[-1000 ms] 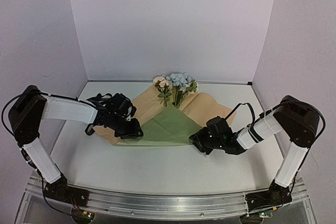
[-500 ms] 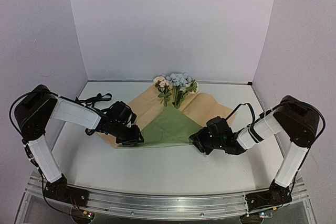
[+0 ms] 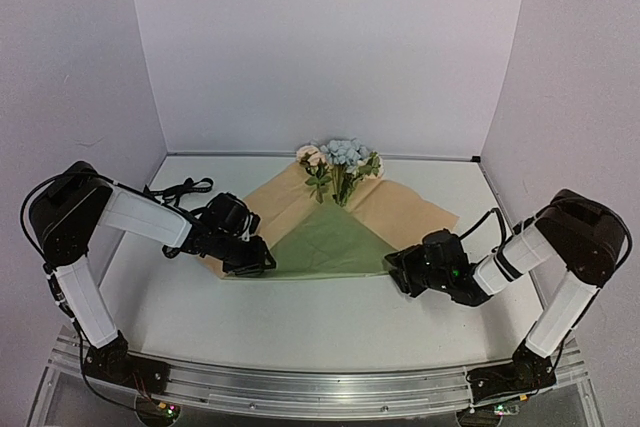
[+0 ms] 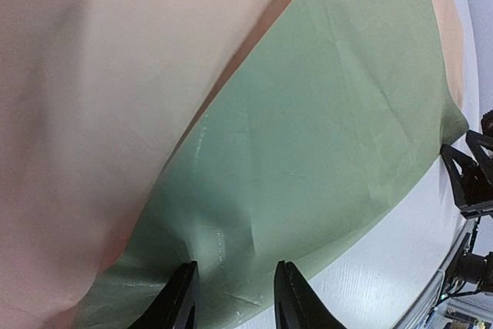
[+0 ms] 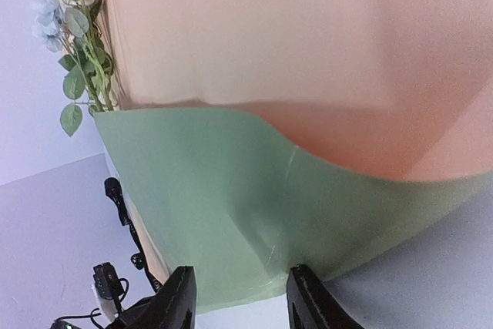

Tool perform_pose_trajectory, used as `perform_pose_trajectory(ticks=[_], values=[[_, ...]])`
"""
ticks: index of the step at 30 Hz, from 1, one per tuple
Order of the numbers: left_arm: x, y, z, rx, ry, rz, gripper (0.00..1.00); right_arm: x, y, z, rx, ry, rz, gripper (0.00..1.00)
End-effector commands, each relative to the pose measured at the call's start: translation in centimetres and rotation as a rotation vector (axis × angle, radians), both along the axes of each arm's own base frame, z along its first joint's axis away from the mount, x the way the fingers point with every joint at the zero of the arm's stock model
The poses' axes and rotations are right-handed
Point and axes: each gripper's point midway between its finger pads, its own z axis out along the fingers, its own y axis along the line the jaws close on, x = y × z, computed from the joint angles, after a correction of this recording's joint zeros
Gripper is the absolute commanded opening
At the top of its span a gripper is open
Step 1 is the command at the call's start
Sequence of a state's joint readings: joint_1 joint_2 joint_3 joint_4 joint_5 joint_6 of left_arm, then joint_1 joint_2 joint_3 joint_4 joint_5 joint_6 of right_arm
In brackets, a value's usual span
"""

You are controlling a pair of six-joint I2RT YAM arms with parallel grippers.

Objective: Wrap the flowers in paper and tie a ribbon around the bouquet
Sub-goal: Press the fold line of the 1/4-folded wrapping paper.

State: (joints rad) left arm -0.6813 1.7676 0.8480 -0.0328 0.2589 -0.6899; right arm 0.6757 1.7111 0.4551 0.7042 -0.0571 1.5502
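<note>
Stretched wider than a second ago, the paper (image 3: pixel 330 242) lies flat mid-table with its green flap now reaching further right. The right gripper (image 3: pixel 400 269) has slid outward along the near edge with that corner, while the left gripper (image 3: pixel 262 261) has dropped low onto the opposite one. The sheet lies tan side up, its near edge turned over into a green triangle whose point runs up toward the flowers (image 3: pixel 340 159). These rest at the far end, heads just past the paper's far edge and stems hidden under the fold. That seems the reason for the layout: the stems sit on the sheet's centre line, so both sides can be wrapped over them.

Each gripper works one end of the fold, which likely keeps the thin sheet taut and stops it skidding on the table (image 3: pixel 300 317). In the left wrist view the fingers stand partly apart astride the green edge, one tip dimpling the paper, with no clear pinch. The right jaws are also parted, their tips still pressing on the green fold.

Black loops behind the left arm look like the ribbon (image 3: pixel 185 188), parked well clear until tying.
</note>
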Motion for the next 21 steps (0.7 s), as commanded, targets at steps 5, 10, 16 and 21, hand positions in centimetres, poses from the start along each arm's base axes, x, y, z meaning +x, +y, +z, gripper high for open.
perform_pose_trajectory(ticks=[5,10,16,21], values=[[-3.8,5.2,-6.0,0.213,0.17,0.046,0.34,-3.2,-9.5,-5.3,-0.134,0.148,-0.215,0.44],[-3.8,5.3,-5.6,0.211,0.162,0.044,0.35,-4.5,-13.4,-6.0,-0.143,0.177,-0.28,0.47],[-3.7,5.0,-5.2,0.199,0.158,0.04,0.35,-5.0,-13.3,-5.9,-0.159,0.167,-0.208,0.6],[-3.5,4.8,-4.8,0.195,0.153,0.035,0.35,-4.8,-12.1,-5.5,-0.179,0.14,-0.113,0.64]])
